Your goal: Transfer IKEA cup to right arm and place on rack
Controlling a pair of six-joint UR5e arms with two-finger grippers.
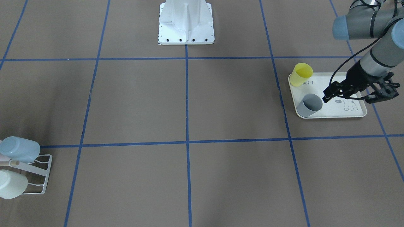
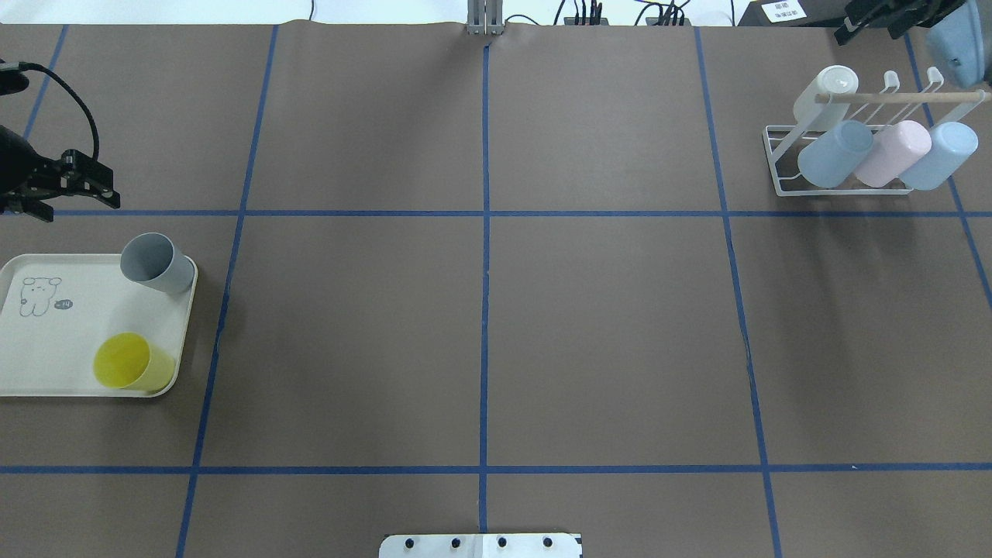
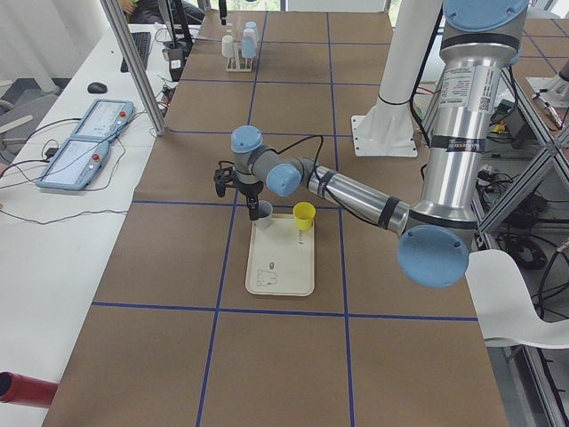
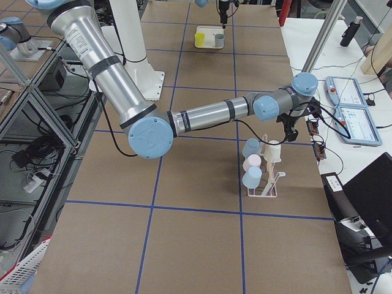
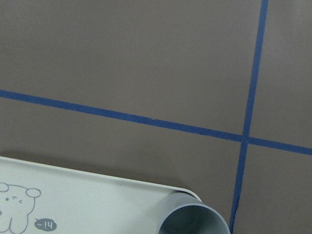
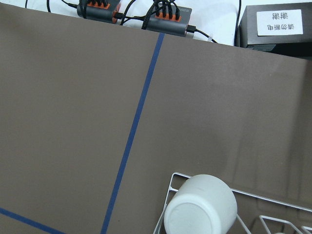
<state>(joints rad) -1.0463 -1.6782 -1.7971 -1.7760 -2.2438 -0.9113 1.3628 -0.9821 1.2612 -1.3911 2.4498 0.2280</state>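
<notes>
- Left arm (image 3: pixel 356 191) reaches long and low from the base out over the counter (image 2: pixel 604 325); its wrist bends down at the far end above the tray (image 2: pixel 46 356).
- Left gripper (image 1: pixel 348 96) hangs over the tray's operator-side rim, just beside the grey cup (image 1: pixel 311 105); jaws spread wide, nothing between them; the side view puts one finger close to the cup's rim, but I cannot tell whether it touches.
- Grey cup stands upright, mouth up, in the tray corner toward the counter's middle and the operators; the yellow cup (image 2: pixel 128 363) stands in the corner on the same side nearer the robot, apart from it.
- Right arm (image 4: pixel 208 113) stretches nearly straight across the counter, wrist turned down over the rack (image 2: pixel 771 159).
- Right gripper (image 2: pixel 872 23) sits at the overhead view's top edge, partly cut off; its jaws look spread and empty; its wrist camera looks down on the base of the white cup (image 6: pixel 201 204).
- Rack carries four cups mouth-down on its prongs: the white cup behind the dowel (image 2: pixel 899 97); a blue cup (image 2: pixel 835 153), a pink cup (image 2: pixel 891 153) and a pale blue cup (image 2: pixel 939 155) in a row before it, touching side by side.
- Tray lies at the counter's left end, rack near the far right corner, well apart; bare brown counter with blue tape lines (image 2: pixel 484 310) runs between them.
</notes>
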